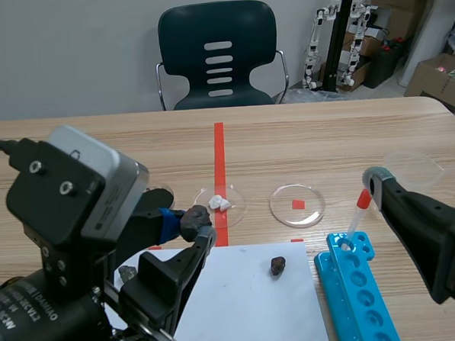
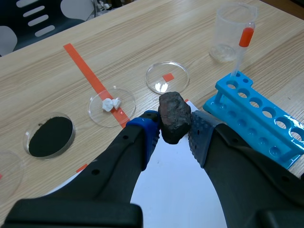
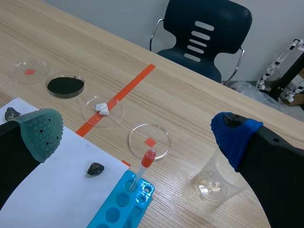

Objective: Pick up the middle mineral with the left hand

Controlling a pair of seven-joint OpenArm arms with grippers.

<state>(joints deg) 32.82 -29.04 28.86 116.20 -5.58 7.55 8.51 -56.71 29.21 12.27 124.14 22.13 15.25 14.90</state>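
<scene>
Left gripper [image 2: 174, 135] is closed tightly on the dark middle mineral [image 2: 174, 114], holding it in the air over the far edge of the white paper sheet [image 2: 180, 190]. Two smaller dark minerals lie on this sheet. Right gripper [image 3: 138, 134] stands open, off the sheet's right side.
</scene>
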